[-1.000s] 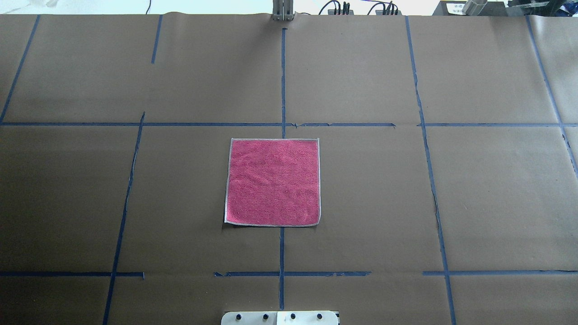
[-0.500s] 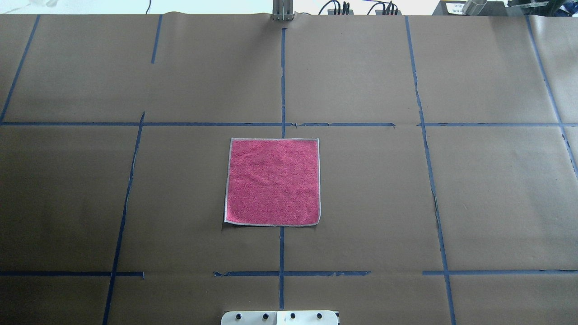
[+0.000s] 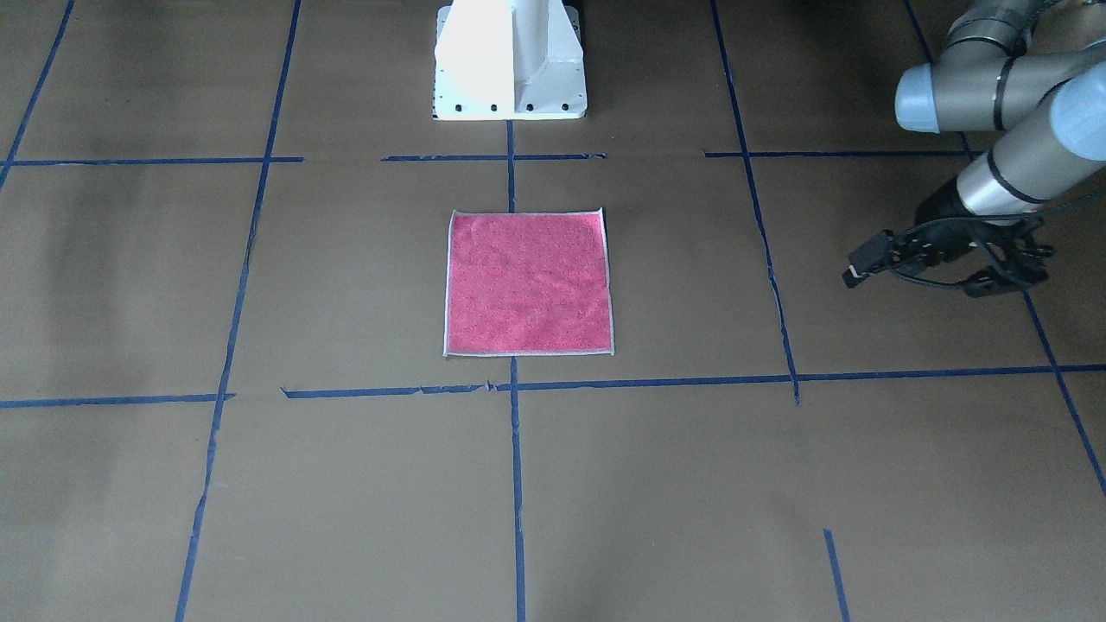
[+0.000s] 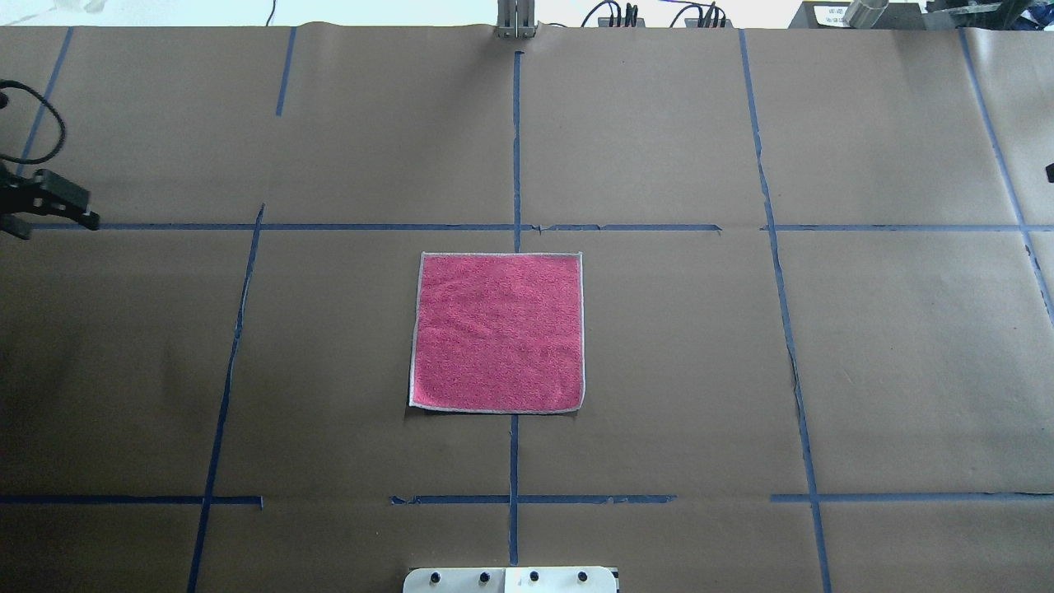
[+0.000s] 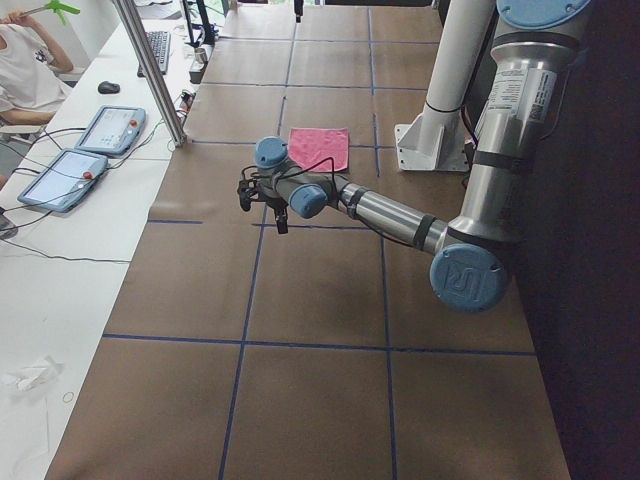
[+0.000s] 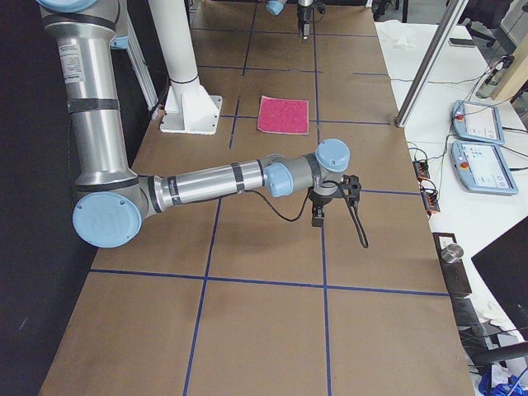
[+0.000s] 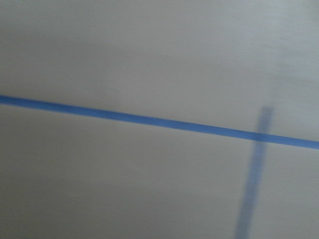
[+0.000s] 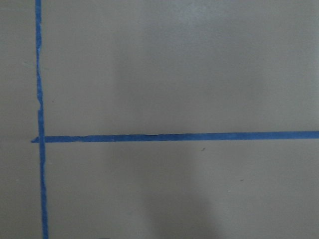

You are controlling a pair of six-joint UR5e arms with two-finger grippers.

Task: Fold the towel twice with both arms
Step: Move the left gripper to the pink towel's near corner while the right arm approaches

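Centred on the brown paper counter [image 4: 659,371], the square pink terry towel [image 4: 498,333] lies flat. Well apart, the black left tool [image 3: 920,281] gapes wide; the right tool [image 6: 318,216] does too.

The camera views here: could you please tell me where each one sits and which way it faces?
Front-facing: across the table, looking down toward the pedestal; left arm shows.
Overhead: behind the pedestal, looking forward and down; left arm's tip at the left edge.
Exterior left: table's end, looking along it; left arm near.
Exterior right: opposite end; right arm near.
Left wrist: down on table and tape, blurred; no body.
Right wrist: the same, sharp.
Shared: front-facing and overhead both show the towel flat.
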